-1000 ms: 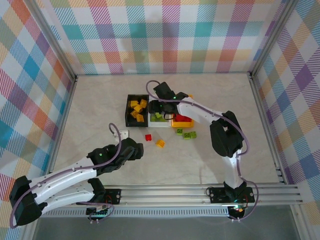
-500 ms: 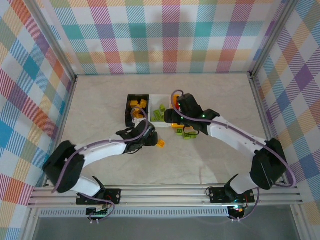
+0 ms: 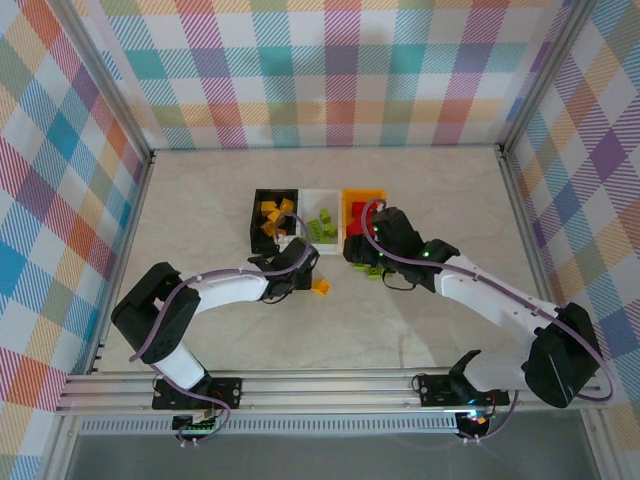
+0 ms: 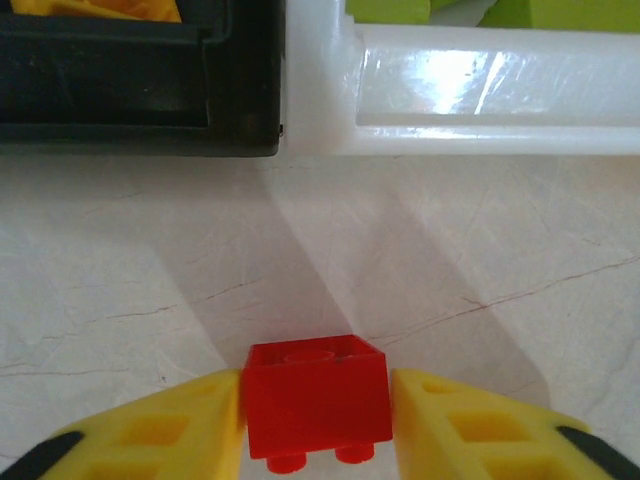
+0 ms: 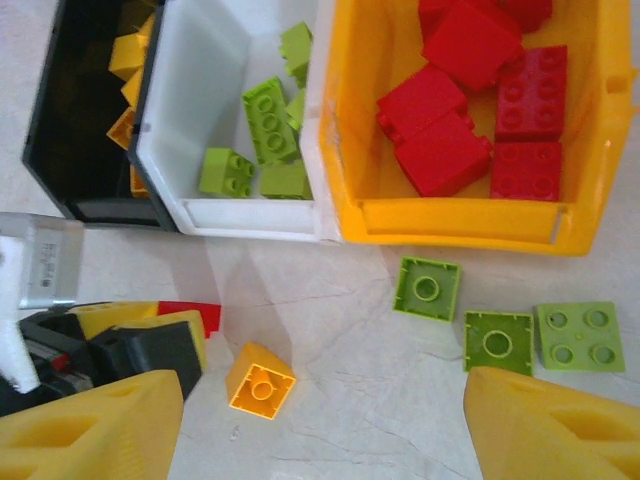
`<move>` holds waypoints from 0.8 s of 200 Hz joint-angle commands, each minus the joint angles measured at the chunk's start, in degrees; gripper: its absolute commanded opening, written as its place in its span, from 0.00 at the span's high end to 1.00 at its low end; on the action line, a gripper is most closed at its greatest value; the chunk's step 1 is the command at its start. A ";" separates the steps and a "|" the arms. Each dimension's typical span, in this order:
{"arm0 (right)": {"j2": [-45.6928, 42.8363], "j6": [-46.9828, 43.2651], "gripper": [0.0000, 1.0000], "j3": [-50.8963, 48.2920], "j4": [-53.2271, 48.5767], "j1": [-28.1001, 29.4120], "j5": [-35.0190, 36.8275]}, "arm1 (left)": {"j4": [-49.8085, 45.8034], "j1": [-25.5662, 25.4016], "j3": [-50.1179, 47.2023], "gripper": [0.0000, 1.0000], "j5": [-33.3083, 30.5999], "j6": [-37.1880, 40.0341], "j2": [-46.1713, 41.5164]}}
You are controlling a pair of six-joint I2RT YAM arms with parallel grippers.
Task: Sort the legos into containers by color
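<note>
Left gripper [image 4: 318, 428] pinching one red lego [image 4: 316, 390] between both fingers; black bin [image 4: 130, 90] and white bin [image 4: 480, 90] walls just ahead of it. Right gripper [image 5: 320, 440] spread wide. Ahead of it: three loose green legos [image 5: 427, 288], one yellow-orange lego [image 5: 260, 380], then three bins in row (reds in orange-yellow bin [image 5: 450, 238]). Right wrist view shows bin contents; left wrist view shows pinch up close.

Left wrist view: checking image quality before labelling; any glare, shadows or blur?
Left wrist view: bright glare on the wall of the glossy white plastic bin; same view, a soft shadow wedge runs from the small red studded brick toward that bin.
</note>
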 commanded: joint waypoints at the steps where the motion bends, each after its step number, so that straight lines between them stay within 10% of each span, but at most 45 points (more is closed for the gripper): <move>1: -1.25 1.49 0.25 -2.27 1.17 -0.05 1.64 | 0.09 0.43 -1.01 0.63 -1.38 0.80 0.10; 84: -7.56 4.65 0.25 -8.83 1.28 -0.07 4.77 | -5.04 -2.88 7.65 0.68 -0.47 2.18 -7.58; 160: -8.65 7.25 0.24 -14.77 -0.99 -0.17 6.14 | -12.33 -3.41 42.96 0.68 3.15 7.19 16.58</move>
